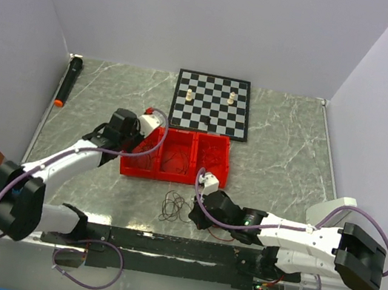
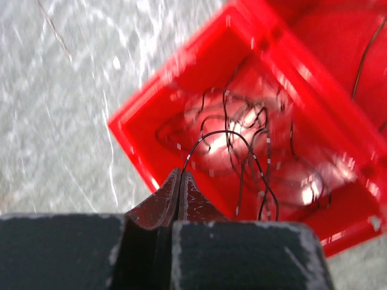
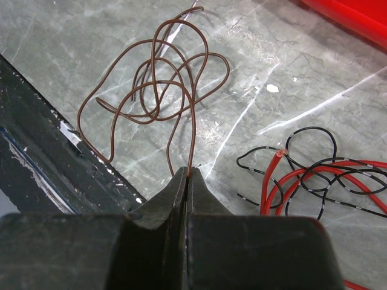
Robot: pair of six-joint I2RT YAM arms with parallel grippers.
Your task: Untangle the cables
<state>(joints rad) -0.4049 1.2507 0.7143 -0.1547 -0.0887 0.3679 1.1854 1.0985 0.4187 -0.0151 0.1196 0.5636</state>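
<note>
At the table's near edge, my right gripper [image 3: 186, 175], closed, pinches a brown cable [image 3: 193, 133] whose loops stretch straight away from it; only the left wrist view shows my left gripper [image 2: 180, 178] clamping a black cable [image 2: 230, 131] in the tray [image 2: 181, 69].

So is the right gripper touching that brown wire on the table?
Touching. The right wrist view shows the right gripper shut and pinching one strand of the brown wire, which runs straight into the seam where the jaws meet.
</note>
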